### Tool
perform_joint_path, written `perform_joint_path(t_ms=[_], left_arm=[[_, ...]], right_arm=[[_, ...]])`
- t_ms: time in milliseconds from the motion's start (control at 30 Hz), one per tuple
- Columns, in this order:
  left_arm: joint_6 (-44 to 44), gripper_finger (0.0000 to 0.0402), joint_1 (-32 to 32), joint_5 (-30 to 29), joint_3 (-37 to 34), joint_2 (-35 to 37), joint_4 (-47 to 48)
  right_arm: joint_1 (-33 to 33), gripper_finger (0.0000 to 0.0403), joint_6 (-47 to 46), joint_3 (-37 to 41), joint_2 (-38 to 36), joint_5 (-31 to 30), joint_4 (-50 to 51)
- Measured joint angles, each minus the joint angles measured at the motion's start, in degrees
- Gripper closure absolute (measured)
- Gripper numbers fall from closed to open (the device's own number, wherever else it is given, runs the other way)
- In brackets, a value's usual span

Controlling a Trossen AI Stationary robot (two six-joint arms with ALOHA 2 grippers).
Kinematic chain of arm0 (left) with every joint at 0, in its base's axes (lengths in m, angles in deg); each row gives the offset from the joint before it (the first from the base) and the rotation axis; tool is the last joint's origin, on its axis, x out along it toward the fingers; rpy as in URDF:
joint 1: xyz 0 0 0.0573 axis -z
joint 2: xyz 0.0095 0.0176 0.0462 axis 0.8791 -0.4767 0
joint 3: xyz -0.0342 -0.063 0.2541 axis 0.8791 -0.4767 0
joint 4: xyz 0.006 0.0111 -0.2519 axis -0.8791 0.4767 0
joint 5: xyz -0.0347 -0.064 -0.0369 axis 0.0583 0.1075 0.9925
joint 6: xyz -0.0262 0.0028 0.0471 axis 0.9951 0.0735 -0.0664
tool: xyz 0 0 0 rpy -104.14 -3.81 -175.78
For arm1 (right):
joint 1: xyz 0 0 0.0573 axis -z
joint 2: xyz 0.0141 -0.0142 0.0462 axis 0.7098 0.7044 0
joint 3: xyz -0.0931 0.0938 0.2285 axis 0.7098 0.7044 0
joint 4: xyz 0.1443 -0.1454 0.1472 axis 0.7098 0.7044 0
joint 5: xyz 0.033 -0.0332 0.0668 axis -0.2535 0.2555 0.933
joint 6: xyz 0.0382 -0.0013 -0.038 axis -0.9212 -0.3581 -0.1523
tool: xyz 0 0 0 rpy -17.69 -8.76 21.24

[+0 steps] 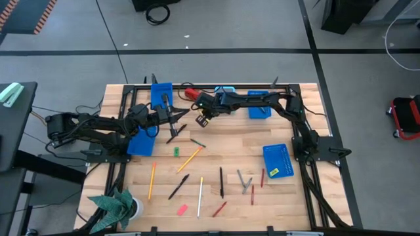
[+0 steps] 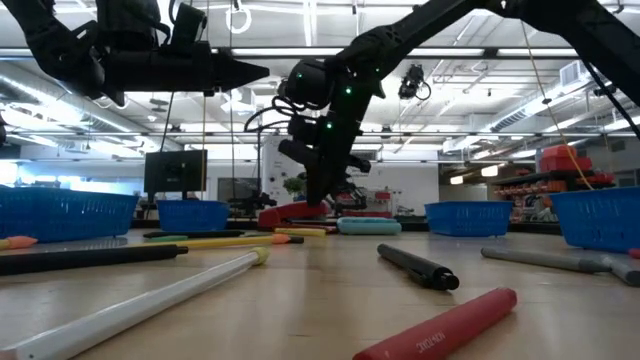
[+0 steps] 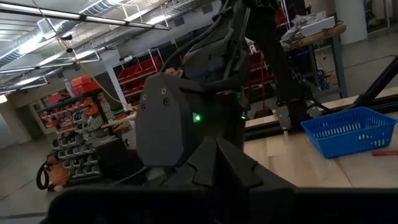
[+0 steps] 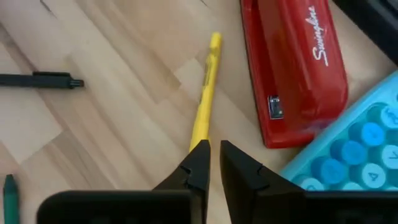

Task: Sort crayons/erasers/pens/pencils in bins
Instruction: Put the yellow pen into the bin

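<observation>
The right gripper (image 1: 203, 122) hangs over the far middle of the wooden table (image 1: 230, 141), just beside the red stapler (image 4: 295, 62) and the light-blue calculator (image 4: 354, 149). In the right wrist view its two dark fingers (image 4: 198, 163) stand close together with a thin gap between them, and a yellow pencil (image 4: 205, 93) runs up to the tip of one finger; whether the pencil is actually pinched cannot be told. A slim black pen (image 4: 40, 80) lies well apart from it on the wood.

The left gripper (image 1: 172, 115) is raised over the far left of the table, near a small blue perforated plastic bin (image 1: 161, 93). Its fingers are pressed together (the low view shows them meeting in a single point) and nothing is seen between them.

Further blue bins: one under the left arm (image 1: 140, 143), one at the far right (image 1: 258, 109), and one at the right side (image 1: 277, 161) holding a yellow eraser (image 1: 273, 172).

Loose on the table:
- green eraser (image 1: 176, 151), centre left;
- pink eraser (image 1: 182, 210), near edge;
- orange pencil (image 1: 151, 181) and white pencil (image 1: 200, 188);
- black pens (image 1: 178, 186) (image 1: 221, 182);
- grey crayons (image 1: 245, 181);
- red crayon (image 1: 219, 209).

A green plant ornament (image 1: 115, 208) sits at the near left corner.
</observation>
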Motion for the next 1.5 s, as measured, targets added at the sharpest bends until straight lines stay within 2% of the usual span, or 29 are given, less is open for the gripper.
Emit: perform_joint_path(t_ms=[133, 267, 567, 733, 867, 1133, 1500], left_arm=[[0.00, 0.0390, 0.00, -0.01, 0.00, 0.00, 0.00], [0.00, 0.0385, 0.01, -0.02, 0.00, 0.00, 0.00], [0.02, 0.0379, 0.02, -0.02, 0.00, 0.00, -0.06], [0.04, 0.0389, 0.02, 0.00, 0.00, 0.00, -0.01], [0.04, 0.0390, 0.01, 0.00, 0.00, 0.00, 0.00], [0.04, 0.0377, 0.01, -0.02, -0.01, 0.00, -0.03], [0.04, 0.0389, 0.00, 0.00, -0.02, 0.00, -0.04]], right_arm=[[-0.07, 0.0380, -0.15, 0.13, -0.01, 1.27, 0.60], [-0.06, 0.0375, -2.46, 0.09, 0.18, 3.65, 0.75], [-0.05, 0.0275, -4.02, 4.35, 1.27, 4.32, -4.02], [-0.23, 0.0251, -3.48, 8.53, 1.27, 2.76, -8.73], [-0.25, 0.0263, -2.93, 11.33, 0.78, 2.40, -11.86], [-1.02, 0.0341, -1.31, 11.40, 0.95, -0.26, -13.06], [-0.81, 0.0344, -1.85, 7.98, 1.59, 0.29, -15.59]])
